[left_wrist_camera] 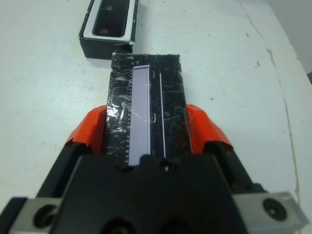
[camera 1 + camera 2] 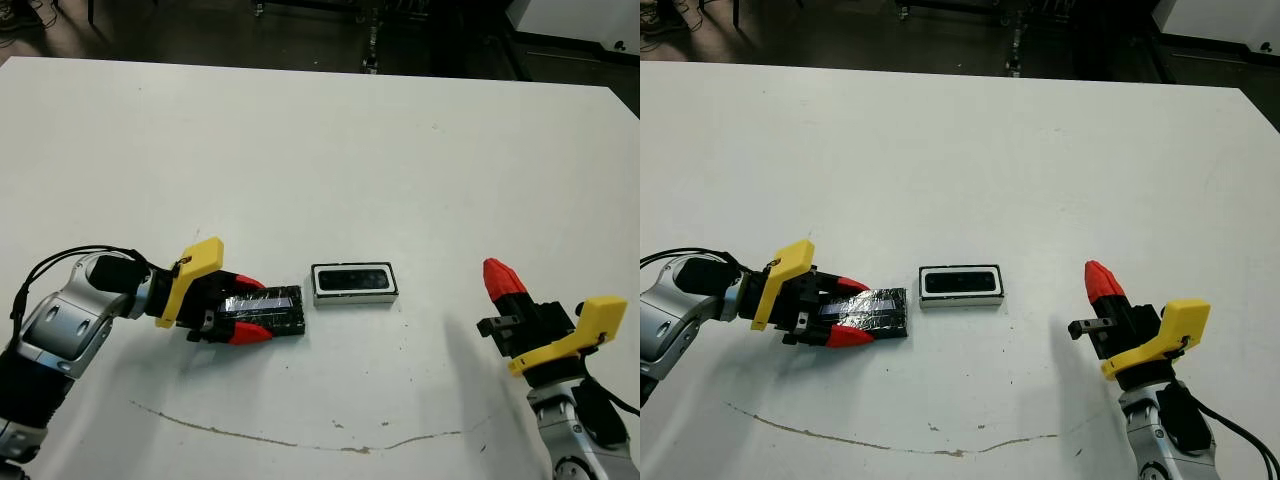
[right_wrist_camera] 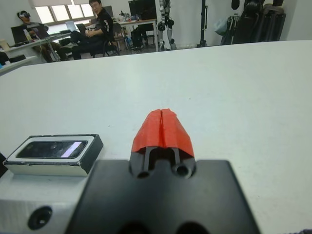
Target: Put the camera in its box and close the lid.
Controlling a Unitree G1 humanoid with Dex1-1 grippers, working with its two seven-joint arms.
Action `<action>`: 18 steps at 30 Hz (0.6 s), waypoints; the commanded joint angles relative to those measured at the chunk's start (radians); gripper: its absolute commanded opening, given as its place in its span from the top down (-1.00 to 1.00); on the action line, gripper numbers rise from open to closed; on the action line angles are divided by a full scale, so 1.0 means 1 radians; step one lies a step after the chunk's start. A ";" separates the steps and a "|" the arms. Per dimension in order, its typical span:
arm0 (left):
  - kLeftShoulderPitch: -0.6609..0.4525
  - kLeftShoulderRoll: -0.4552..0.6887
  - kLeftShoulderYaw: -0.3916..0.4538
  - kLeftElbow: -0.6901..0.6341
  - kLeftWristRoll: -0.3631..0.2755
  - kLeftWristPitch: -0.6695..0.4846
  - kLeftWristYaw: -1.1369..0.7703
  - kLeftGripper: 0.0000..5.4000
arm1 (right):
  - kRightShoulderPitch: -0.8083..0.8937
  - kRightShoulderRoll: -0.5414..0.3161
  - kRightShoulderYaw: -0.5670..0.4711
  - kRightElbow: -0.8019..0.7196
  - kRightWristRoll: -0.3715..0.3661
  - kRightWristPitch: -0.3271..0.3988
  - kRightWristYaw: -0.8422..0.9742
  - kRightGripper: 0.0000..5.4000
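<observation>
The glossy black lid (image 2: 265,311) with its pale lavender stripe lies flat on the table left of centre, and my left gripper (image 2: 252,310) is shut on it, one red finger on each long side (image 1: 93,126). Just to its right stands the white-walled box (image 2: 355,284) with the thin black camera (image 2: 353,279) lying inside it. The lid's far end almost touches the box's corner (image 1: 108,29) in the left wrist view. My right gripper (image 2: 499,278) hovers well to the right of the box, its red fingertips (image 3: 162,127) pressed together and holding nothing.
A thin brownish scratch line (image 2: 300,440) runs across the table near the front edge. Beyond the far edge the floor is dark, with stands and equipment (image 2: 372,40). People sit at desks (image 3: 97,29) far behind the table in the right wrist view.
</observation>
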 commanded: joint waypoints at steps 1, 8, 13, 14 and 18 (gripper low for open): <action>0.002 0.002 0.001 0.010 0.004 -0.007 -0.011 -0.17 | 0.004 -0.018 -0.007 -0.006 0.000 0.020 -0.009 1.00; 0.010 -0.005 0.016 0.006 -0.001 0.008 0.011 -0.17 | 0.001 -0.019 -0.006 0.008 0.000 0.002 0.004 1.00; 0.005 -0.043 0.086 0.006 -0.033 0.026 0.097 -0.17 | 0.003 -0.015 -0.004 0.008 0.003 0.004 0.003 1.00; -0.002 -0.048 0.100 0.008 -0.043 0.035 0.109 -0.17 | 0.002 -0.014 -0.004 0.008 0.006 0.006 0.003 1.00; -0.031 -0.063 0.152 0.017 -0.075 0.049 0.140 -0.17 | 0.000 -0.013 -0.001 0.006 0.009 0.012 0.002 1.00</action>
